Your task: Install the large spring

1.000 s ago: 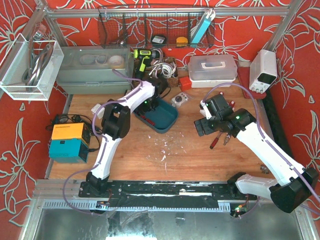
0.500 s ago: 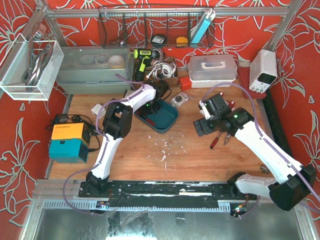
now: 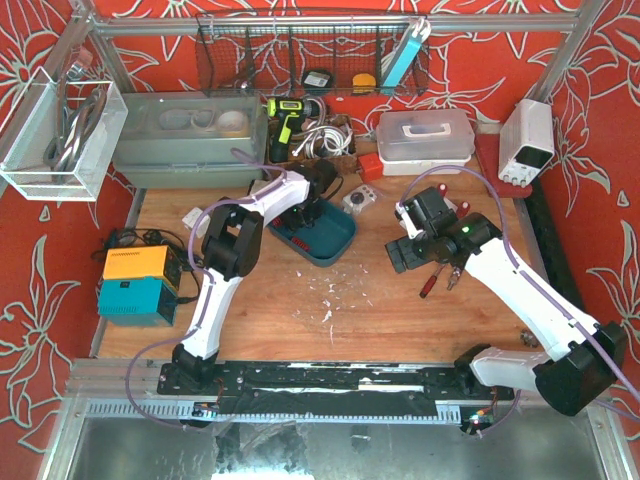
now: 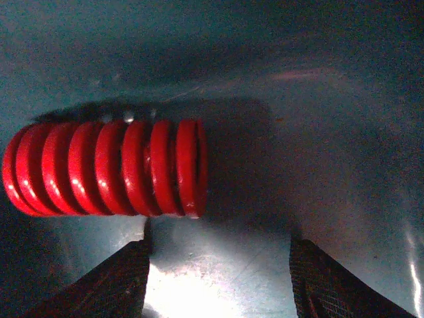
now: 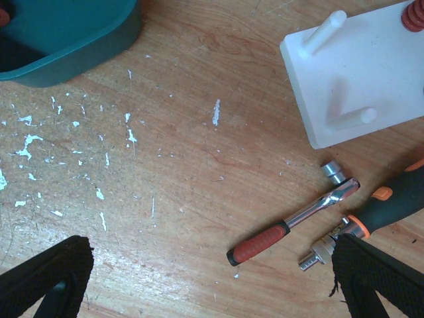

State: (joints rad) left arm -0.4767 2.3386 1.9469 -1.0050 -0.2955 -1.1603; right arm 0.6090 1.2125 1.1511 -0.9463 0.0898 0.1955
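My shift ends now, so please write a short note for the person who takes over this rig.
Left gripper: open, in the tray; spring lies on its side just beyond the fingertips, not gripped.
Right gripper: wide open, empty, above the table near the ratchet.
Block: on the table, two pegs bare.
Done: nothing yet. Left: grip spring, carry it to the block, probably fit it on a peg.

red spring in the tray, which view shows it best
Left wrist: the red spring lies on its side, coils clear. From above, it looks small beside the left gripper; the right wrist shows little beyond the tray's corner.
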